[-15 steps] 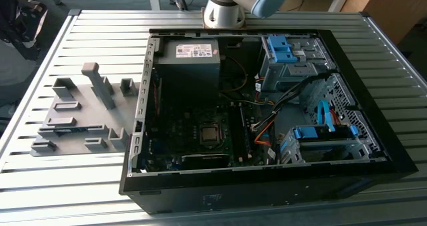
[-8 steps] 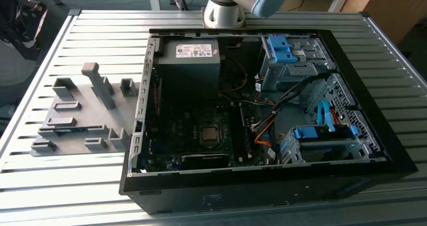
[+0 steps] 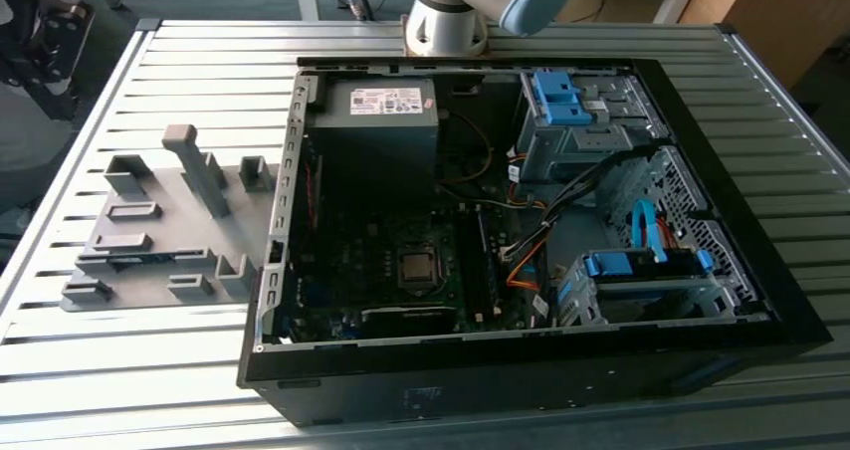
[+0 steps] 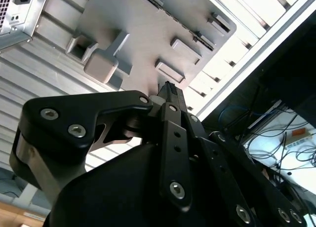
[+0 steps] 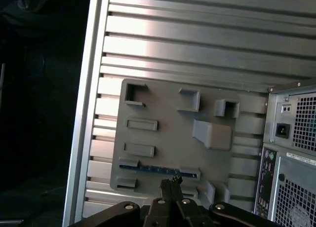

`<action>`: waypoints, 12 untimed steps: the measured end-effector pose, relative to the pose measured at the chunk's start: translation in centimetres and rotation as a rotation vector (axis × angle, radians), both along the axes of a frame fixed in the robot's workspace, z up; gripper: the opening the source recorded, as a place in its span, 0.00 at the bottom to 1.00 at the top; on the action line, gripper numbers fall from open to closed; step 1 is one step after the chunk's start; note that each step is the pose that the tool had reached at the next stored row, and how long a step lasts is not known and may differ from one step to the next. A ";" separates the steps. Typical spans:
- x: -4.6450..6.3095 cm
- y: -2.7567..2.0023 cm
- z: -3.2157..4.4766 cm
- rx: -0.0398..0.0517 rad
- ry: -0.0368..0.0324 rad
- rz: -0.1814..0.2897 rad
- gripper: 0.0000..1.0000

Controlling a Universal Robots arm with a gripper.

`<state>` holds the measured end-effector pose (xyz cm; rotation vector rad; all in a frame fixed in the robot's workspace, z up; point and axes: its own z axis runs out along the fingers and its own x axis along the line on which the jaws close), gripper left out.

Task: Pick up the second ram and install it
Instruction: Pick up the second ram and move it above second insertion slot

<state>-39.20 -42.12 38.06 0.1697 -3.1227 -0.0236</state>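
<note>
The ram (image 5: pixel 159 169) lies in the grey holder plate (image 5: pixel 163 113) on the worktop (image 5: pixel 197 39). In the first wrist view it shows as a thin blue strip, its ends tucked into holder blocks. The tool (image 5: pixel 171 180), fingers drawn together and empty, hangs over the plate just beside the strip, its body cut off.

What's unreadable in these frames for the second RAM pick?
- second ram: first wrist view, thin blue edge in the tray; chips and label too small.
- memory slots: exterior view, too dark to tell what's seated.
- arm: exterior view, cut off by the top edge.
- tray, partly: second wrist view, hidden behind the end effector.
</note>
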 end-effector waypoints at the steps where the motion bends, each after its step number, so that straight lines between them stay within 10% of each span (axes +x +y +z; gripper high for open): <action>1: 0.0 0.00 0.00 0.0000 0.0000 0.014 0.11; 12: -0.1 -0.04 -0.01 -0.0001 0.0001 0.062 0.11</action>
